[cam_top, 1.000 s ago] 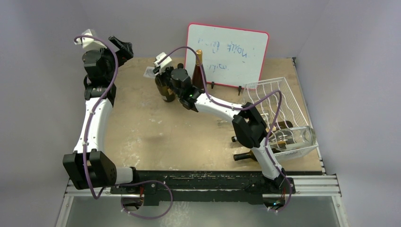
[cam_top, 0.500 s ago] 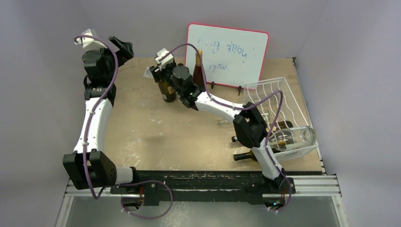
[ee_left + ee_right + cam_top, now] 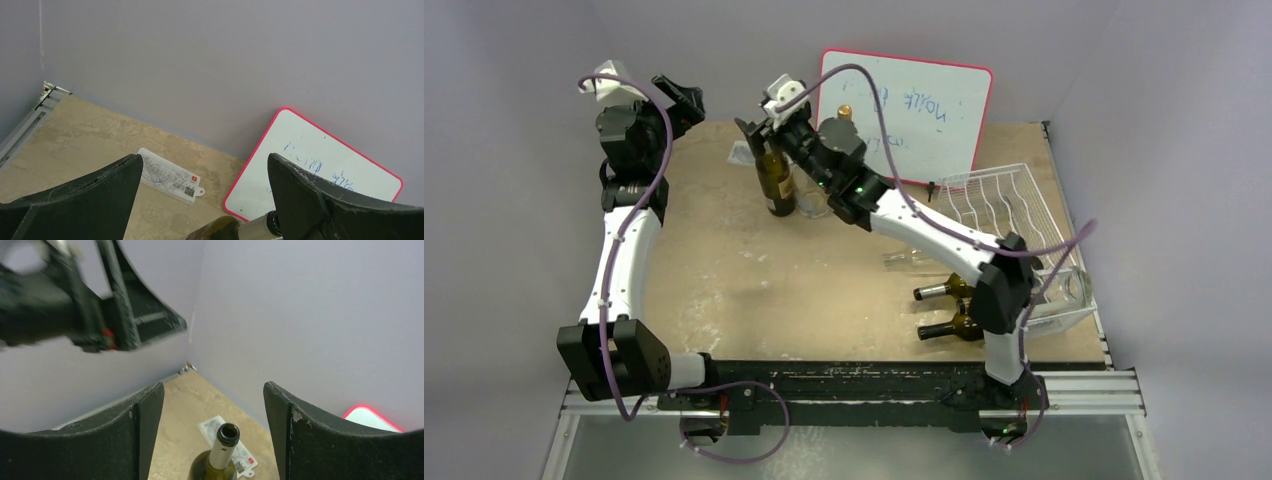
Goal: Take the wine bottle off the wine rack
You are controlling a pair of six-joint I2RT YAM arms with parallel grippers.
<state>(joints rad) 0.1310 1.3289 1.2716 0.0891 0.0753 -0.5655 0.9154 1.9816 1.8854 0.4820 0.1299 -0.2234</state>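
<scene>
Item: dark green glass wine bottle [image 3: 220,454], upright below spread right gripper [image 3: 212,389] fingers, unclamped. Heavy, slick, breakable; grip neck. Left gripper [image 3: 205,159] fingers apart.

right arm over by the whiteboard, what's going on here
The right arm's tool hangs open over a dark bottle standing upright on the table near the whiteboard, not gripping it. The wine rack sits at the right, two more dark bottles lying by its near end. The left tool is open and empty.
</scene>
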